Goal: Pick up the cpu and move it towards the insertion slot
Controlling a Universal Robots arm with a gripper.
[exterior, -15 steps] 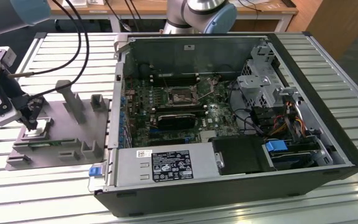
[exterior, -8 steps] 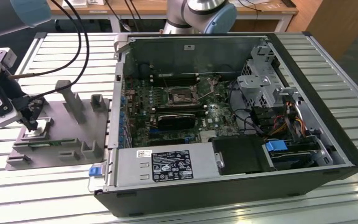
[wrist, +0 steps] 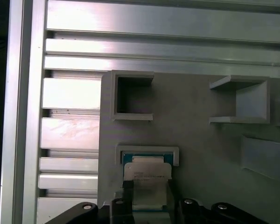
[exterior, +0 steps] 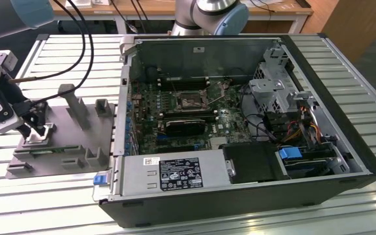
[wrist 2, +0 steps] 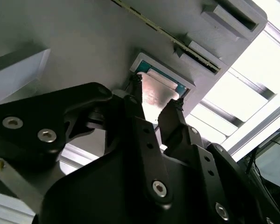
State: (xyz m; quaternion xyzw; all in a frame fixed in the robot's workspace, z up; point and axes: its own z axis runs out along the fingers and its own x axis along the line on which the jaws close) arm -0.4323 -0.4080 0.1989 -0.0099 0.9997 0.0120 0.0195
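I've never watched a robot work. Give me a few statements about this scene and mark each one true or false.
1. The cpu lies in a recess of the grey holder plate. True.
2. The gripper is inside the computer case. False: it is at the cpu, over the holder plate beside the case.
3. The insertion slot is on the board inside the open case. True.
4. The cpu sits in the insertion slot. False: it is on the holder plate, outside the case.
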